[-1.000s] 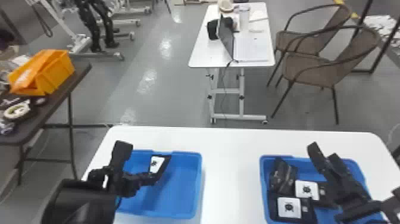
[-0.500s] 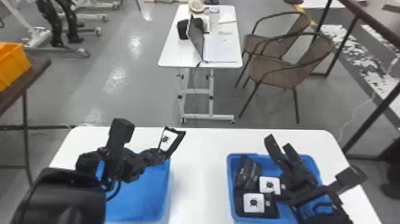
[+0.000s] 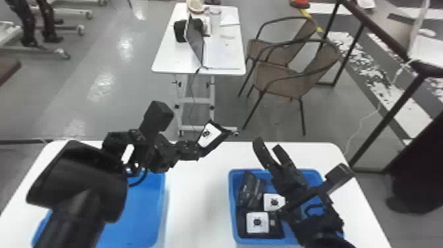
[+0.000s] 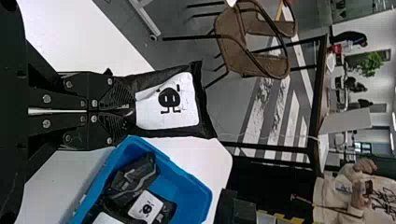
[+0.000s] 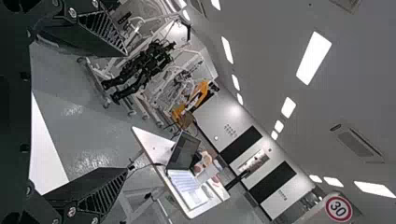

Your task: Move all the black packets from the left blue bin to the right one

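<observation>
In the head view my left gripper [image 3: 197,152] is above the table between the bins, shut on a black packet [image 3: 209,135] with a white label. The left wrist view shows that gripper [image 4: 128,110] pinching one end of the packet [image 4: 169,100]. The left blue bin [image 3: 145,211] lies partly behind the left arm; no packet is visible in its exposed part. Several black packets [image 3: 258,223] lie in the right blue bin [image 3: 233,198]. Over that bin my right gripper [image 3: 268,148] stands open; the right wrist view shows the gripper [image 5: 126,112] with its fingers wide apart and nothing between them.
Both bins stand on a white table [image 3: 197,198]. Beyond its far edge are a smaller white table [image 3: 164,59] with a laptop and two brown chairs [image 3: 280,79]. The right arm covers part of the right bin.
The left gripper has lifted the packet out of the left bin and carried it rightward. The head view has turned to the right. The right gripper still stands over the right bin.
</observation>
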Motion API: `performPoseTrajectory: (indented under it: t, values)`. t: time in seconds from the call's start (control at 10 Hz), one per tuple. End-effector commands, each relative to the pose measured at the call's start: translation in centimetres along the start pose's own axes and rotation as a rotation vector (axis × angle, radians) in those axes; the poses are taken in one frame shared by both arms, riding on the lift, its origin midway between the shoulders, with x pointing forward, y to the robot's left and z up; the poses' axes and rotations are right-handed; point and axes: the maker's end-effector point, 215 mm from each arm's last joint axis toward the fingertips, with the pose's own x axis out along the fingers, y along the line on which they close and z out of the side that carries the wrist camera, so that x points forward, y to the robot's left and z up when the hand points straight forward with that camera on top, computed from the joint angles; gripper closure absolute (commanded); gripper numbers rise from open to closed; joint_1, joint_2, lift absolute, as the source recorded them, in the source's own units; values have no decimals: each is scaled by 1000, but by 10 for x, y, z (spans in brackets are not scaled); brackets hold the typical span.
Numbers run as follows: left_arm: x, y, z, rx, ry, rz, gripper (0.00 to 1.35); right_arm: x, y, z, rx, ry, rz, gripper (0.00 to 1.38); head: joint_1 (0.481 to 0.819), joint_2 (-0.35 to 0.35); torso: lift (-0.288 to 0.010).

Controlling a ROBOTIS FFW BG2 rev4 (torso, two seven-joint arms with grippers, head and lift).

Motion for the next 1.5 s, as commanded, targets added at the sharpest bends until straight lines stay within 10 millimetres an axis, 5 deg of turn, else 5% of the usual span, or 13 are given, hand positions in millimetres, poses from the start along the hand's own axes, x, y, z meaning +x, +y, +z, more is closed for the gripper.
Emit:
performPoseTrajectory:
  t: [0.0,0.5,0.6,0.7,0.8,0.9,1.1,1.4]
  values:
    - [18,-11,21,32,-39,-56,1133,11,14,-3,4,5,39,142,695,-92,0]
    - [59,-69,71,89,-136,-237,1133,39,30,3,-39,13,83,148,695,-155,0]
    - [62,-75,71,90,-134,-250,1133,41,29,3,-42,14,82,297,695,-167,0]
    - [62,-76,70,82,-137,-255,1133,42,26,8,-61,0,66,740,695,-172,0]
    - [61,-75,69,78,-136,-257,1133,40,19,12,-63,-15,36,984,695,-180,0]
    - [59,-74,69,70,-141,-256,1133,39,16,15,-73,-25,26,998,695,-188,0]
    - [56,-70,64,52,-143,-246,1131,35,11,19,-84,-36,11,1246,695,-192,0]
    - [53,-61,65,44,-156,-223,1078,29,4,20,-59,-55,-15,1276,695,-195,0]
